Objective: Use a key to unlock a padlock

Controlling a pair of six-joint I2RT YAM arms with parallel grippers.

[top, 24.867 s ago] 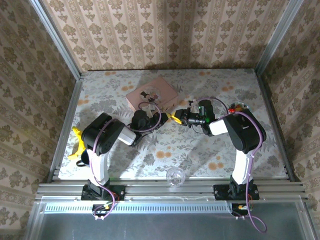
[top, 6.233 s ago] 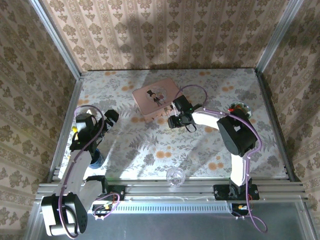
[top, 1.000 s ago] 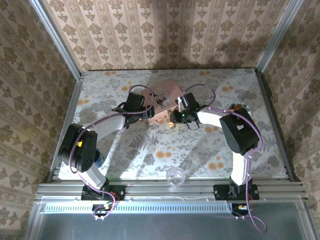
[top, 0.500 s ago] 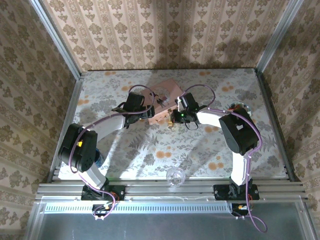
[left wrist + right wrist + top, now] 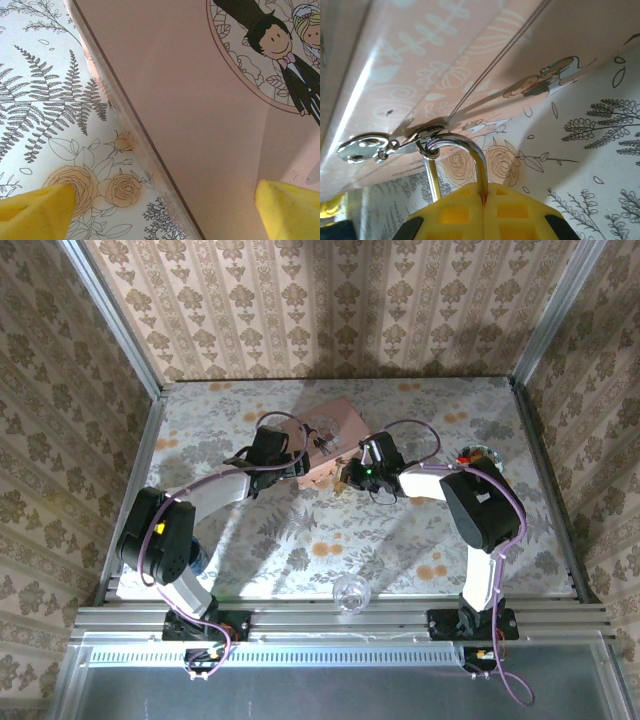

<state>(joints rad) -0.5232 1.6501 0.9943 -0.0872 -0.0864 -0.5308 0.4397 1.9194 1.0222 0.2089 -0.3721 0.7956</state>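
The pink picture-lidded box (image 5: 330, 428) sits at the table's back middle. The padlock's silvery shackle (image 5: 470, 150) hooks through the box's metal hasp ring (image 5: 427, 142). Its far leg runs down between my right gripper's (image 5: 483, 192) yellow pads, which are shut together on it. The padlock's body is hidden behind those pads. In the top view my right gripper (image 5: 350, 476) is at the box's front right corner. My left gripper (image 5: 167, 212) stands open, its yellow pads (image 5: 40, 212) wide apart astride the box's lid edge (image 5: 130, 135). The key is out of view.
A clear glass ball (image 5: 350, 592) rests at the near edge of the floral table (image 5: 330, 540). A small colourful object (image 5: 478, 456) lies at the right side and a blue one (image 5: 196, 560) by the left arm. Papered walls enclose three sides.
My right gripper has closed on the padlock's shackle and its wrist has shifted slightly lower. The left arm has moved to the left and its gripper has opened.
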